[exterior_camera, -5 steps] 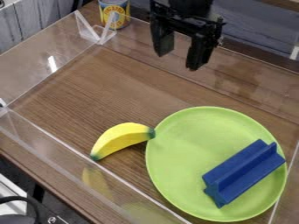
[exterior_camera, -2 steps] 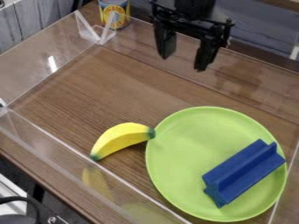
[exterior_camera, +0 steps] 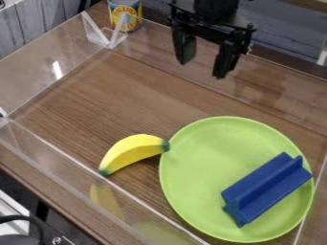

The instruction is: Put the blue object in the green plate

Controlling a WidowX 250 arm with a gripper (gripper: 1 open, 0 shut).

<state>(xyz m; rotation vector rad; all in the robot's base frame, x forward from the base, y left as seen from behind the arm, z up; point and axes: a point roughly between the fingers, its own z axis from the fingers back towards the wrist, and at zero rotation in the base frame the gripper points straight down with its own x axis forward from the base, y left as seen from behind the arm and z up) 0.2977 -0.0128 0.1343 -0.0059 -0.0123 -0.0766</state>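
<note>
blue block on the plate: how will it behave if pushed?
Blue block: likely stiff, given its straight edges. Probably slides rather than rolls, with its flat-sided, long shape. The green plate's shallow rim may only weakly stop it.

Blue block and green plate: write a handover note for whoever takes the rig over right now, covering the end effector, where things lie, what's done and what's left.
End effector: open, holding nothing, up at the far side of the table, away from the plate.
Blue block: lying in the green plate, toward the near right part of it.
Banana: on the table, left of the plate, not part of the job.
Done: the block is in the plate.
Left: nothing that I can see; probably just keep the arm clear of the plate.
</note>
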